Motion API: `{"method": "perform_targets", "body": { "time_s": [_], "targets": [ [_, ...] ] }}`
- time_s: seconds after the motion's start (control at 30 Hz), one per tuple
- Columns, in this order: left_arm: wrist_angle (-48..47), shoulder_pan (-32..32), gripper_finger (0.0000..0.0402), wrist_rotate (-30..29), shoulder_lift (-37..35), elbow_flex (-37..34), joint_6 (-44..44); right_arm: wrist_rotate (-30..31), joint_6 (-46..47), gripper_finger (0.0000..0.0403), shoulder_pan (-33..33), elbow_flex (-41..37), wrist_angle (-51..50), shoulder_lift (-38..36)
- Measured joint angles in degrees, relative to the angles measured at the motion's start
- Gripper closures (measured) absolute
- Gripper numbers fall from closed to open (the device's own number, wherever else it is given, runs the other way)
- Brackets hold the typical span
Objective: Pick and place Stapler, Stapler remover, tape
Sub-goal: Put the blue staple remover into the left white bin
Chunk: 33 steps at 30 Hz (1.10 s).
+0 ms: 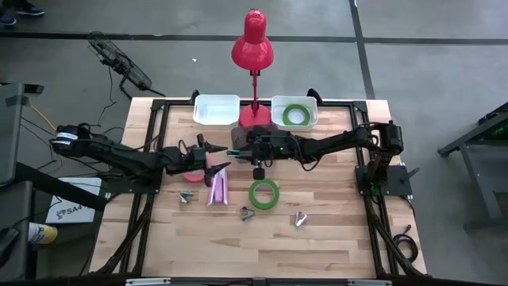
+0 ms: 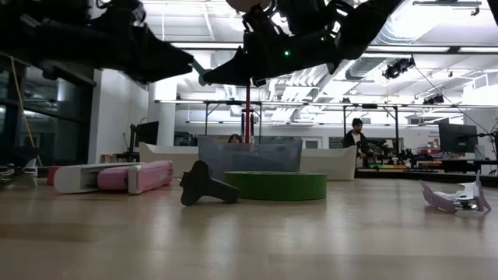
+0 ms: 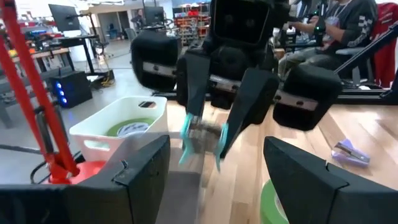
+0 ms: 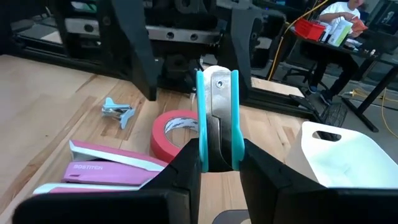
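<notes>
The red lamp (image 1: 252, 49) stood just behind the right gripper (image 1: 238, 152), blocking passage; a green tape roll lay on the table in front.

I am working in a robotics lab: people (image 2: 355, 134) are sitting at desks with monitors (image 3: 64, 17) behind my wooden table (image 1: 333, 238), shelves (image 3: 193, 15) are lining the open hall, ceiling strip lights are glowing overhead.

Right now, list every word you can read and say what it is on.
"BOSTITCH": on the pink stapler, side face, right wrist view.
"SA…": on the white sheet on the floor, left of the table; the rest is too small to read.
No other text is readable.
</notes>
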Motion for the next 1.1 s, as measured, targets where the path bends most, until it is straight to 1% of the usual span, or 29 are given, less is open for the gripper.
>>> {"method": "perform_targets", "body": {
  "time_s": [0.2,0.43,0.5,0.63,0.83,1.1],
  "targets": [
    [0.04,0.00,0.0145,-0.05,3.31,3.36,1.54,-0.79,-0.42,0.0329,0.00,0.00,-0.47,0.00],
    [-1.94,-0.02,0.0146,0.02,3.36,3.86,0.03,-0.83,-0.85,0.0329,0.00,0.00,-0.56,0.00],
    [-2.39,-0.02,0.0151,0.02,3.36,3.86,-0.61,-0.87,-0.85,0.0329,0.00,0.00,0.04,0.00],
    [-2.43,-0.02,0.0177,0.02,3.36,3.86,-0.71,-1.10,-0.83,0.0329,0.00,0.00,0.17,0.00],
    [-2.65,-0.02,0.0228,-0.72,3.36,3.86,-0.59,-1.20,-0.74,0.0329,0.02,0.00,0.02,0.00],
    [-3.14,-0.02,0.0308,-1.70,3.36,3.86,0.16,-1.48,-0.68,0.0329,0.02,-0.06,-0.30,0.00]
  ]
}}
